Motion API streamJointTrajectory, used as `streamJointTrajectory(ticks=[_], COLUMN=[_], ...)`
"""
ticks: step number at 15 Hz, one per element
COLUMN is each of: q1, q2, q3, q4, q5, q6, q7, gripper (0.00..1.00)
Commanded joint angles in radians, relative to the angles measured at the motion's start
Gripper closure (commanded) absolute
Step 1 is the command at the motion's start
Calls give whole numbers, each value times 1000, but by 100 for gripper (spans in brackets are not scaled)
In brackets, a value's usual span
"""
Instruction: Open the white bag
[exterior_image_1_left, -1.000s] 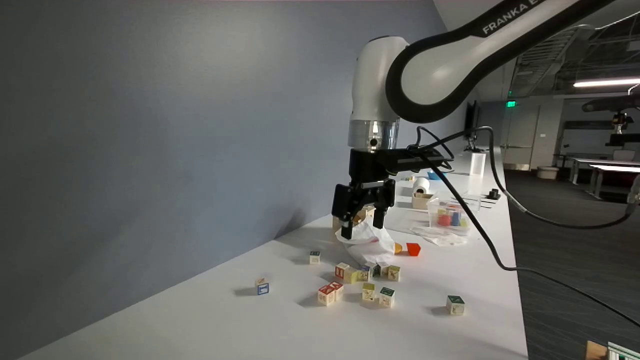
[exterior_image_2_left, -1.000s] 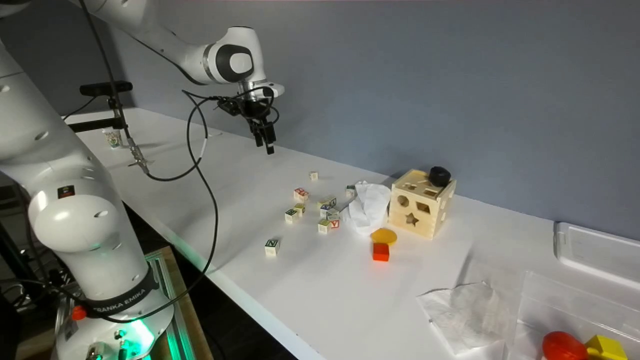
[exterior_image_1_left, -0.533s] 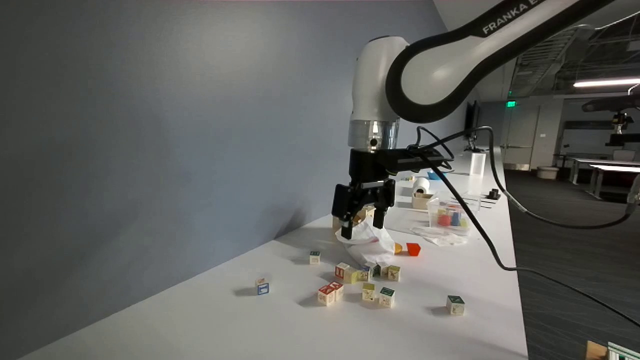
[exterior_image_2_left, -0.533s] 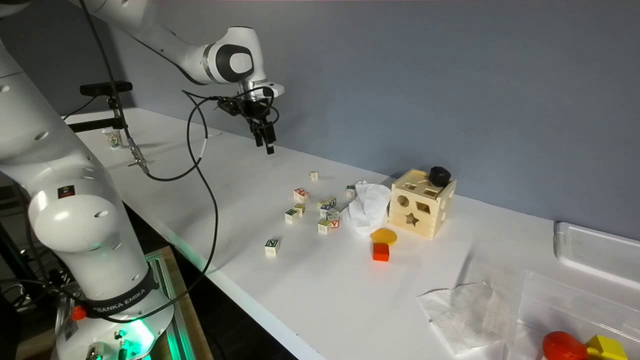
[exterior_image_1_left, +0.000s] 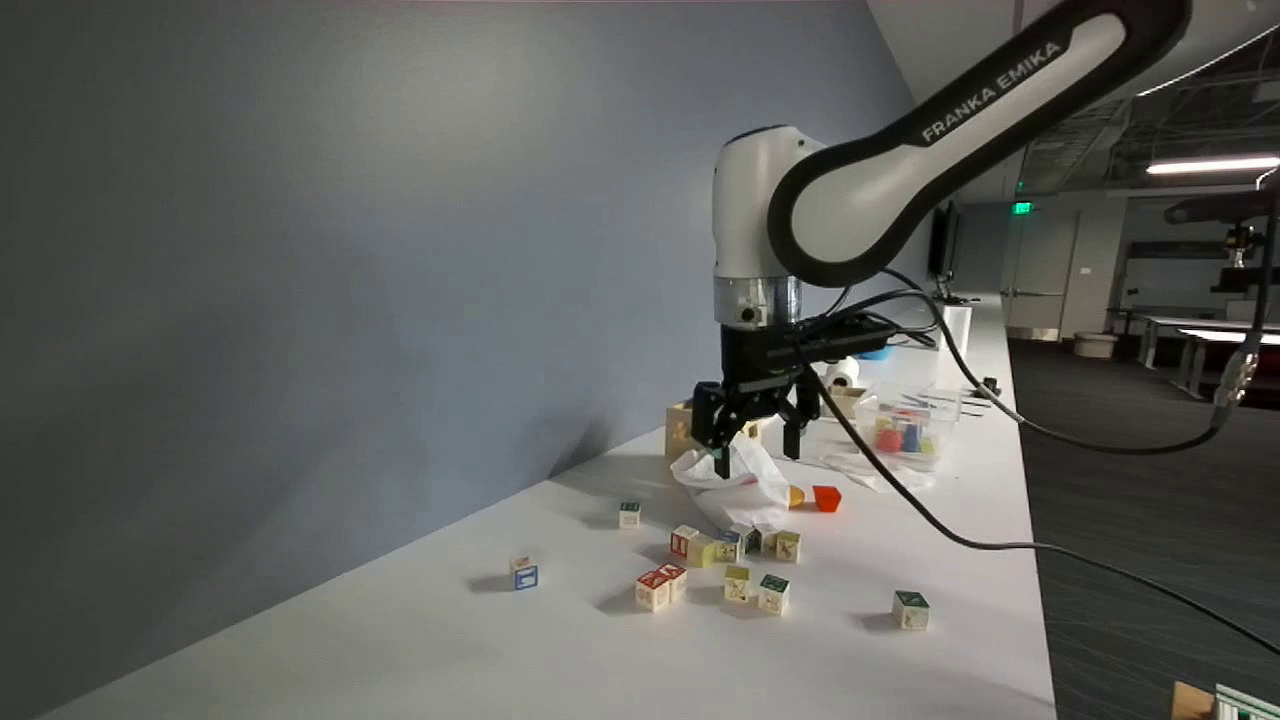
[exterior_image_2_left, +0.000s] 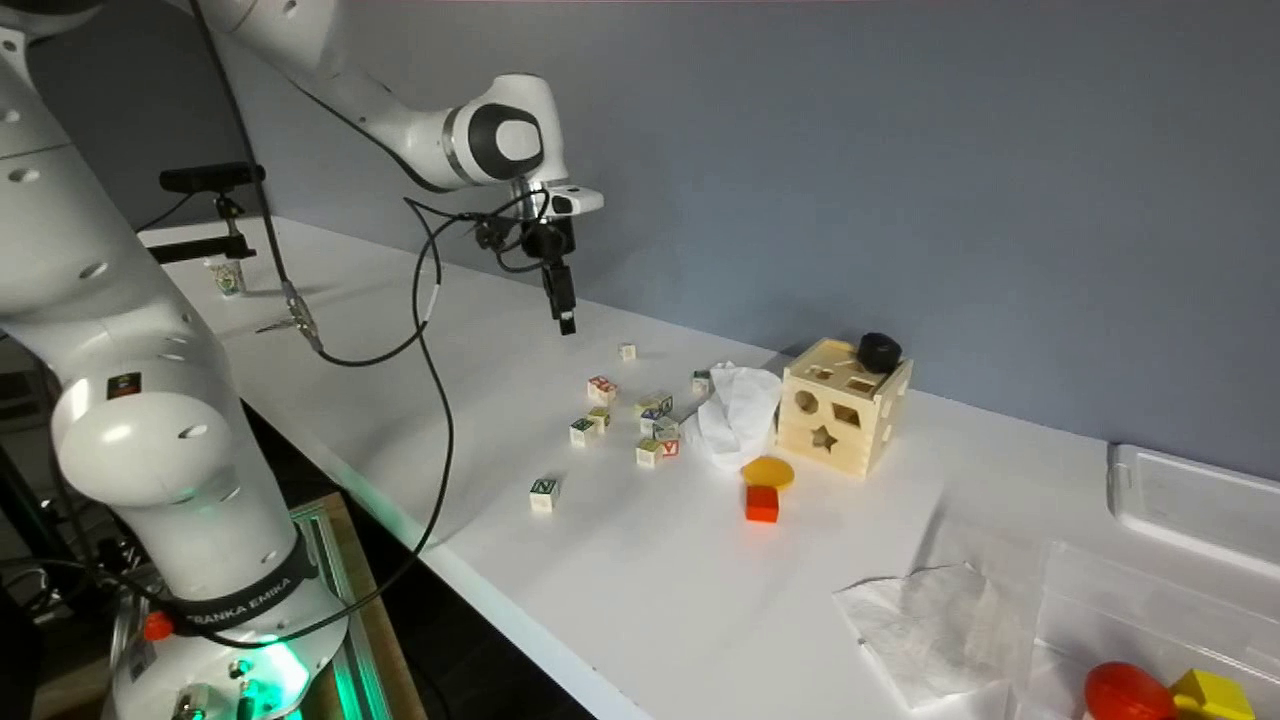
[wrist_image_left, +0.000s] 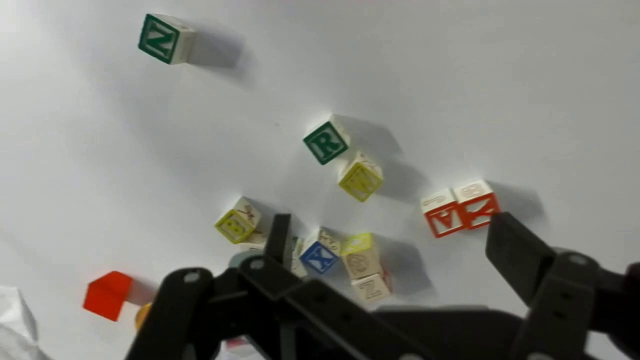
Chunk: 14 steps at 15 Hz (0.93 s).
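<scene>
One crumpled white bag is parked beside one pale wooden cube; red, blue, yellow pieces held in one clear plastic bin; black gripper spread wide.

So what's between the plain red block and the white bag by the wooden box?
A yellow piece sits between red block and white bag, both exterior views.

The bag was white, the gripper black, the arm white edged in black. Green letters in green frames marked the R cube and N cube, blue ones the X cube, red ones the A cube. The box was tan, the block red-orange, the disc amber, the wall grey-blue.
</scene>
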Motion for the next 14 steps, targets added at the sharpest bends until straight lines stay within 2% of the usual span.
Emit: streamJointTrajectory(ticks=[1, 10, 14], q1=[-30, -87, -102], q2=[43, 121, 168], q3=[-46, -179, -239], q4=[31, 121, 138], q5=[-100, -254, -303], q6=[-31, -116, -69], q7=[168, 534, 671], gripper=[0, 0, 0])
